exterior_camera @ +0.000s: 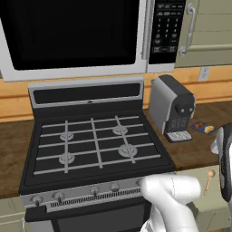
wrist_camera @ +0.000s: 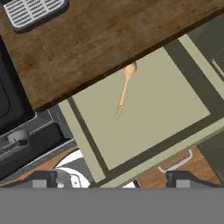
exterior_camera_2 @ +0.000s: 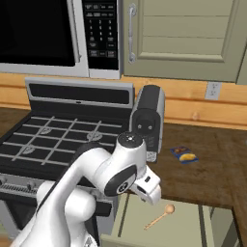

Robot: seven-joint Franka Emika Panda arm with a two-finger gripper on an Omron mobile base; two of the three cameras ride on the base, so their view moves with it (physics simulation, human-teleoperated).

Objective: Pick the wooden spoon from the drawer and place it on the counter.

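Wooden spoon [wrist_camera: 124, 89] lying flat on the floor of the open drawer [wrist_camera: 175, 100], toward the back, round head just beside the front edge of the bench [wrist_camera: 100, 39], thin handle pointing out toward the drawer front. Same spoon seen from the right base camera [exterior_camera_2: 159, 217], slanted, alone on the pale beige-green floor. Nothing resting on it or against it.

Gripper [wrist_camera: 111, 180] hanging above the drawer, well apart from the spoon; two dark tips set wide, empty between them.

On the bench: grey-and-black coffee machine [exterior_camera_2: 147, 121], boxy with a rounded top, ribbed drip grille at its foot. Just to its right, a small flat blue-and-yellow packet [exterior_camera_2: 184, 154]; print too small to read. Dark brown wood grain, lighter plank backsplash with a white wall outlet [exterior_camera_2: 212, 89].

Left of the bench: black gas stove [exterior_camera: 97, 142], grey grates, row of knobs along the front. Above it, microwave [exterior_camera: 74, 36] with black door and keypad; labels illegible. Beige cabinet door [exterior_camera_2: 185, 38] with a silver handle to its right.

White arm elbow between the cameras and the drawer, covering part of its left side.
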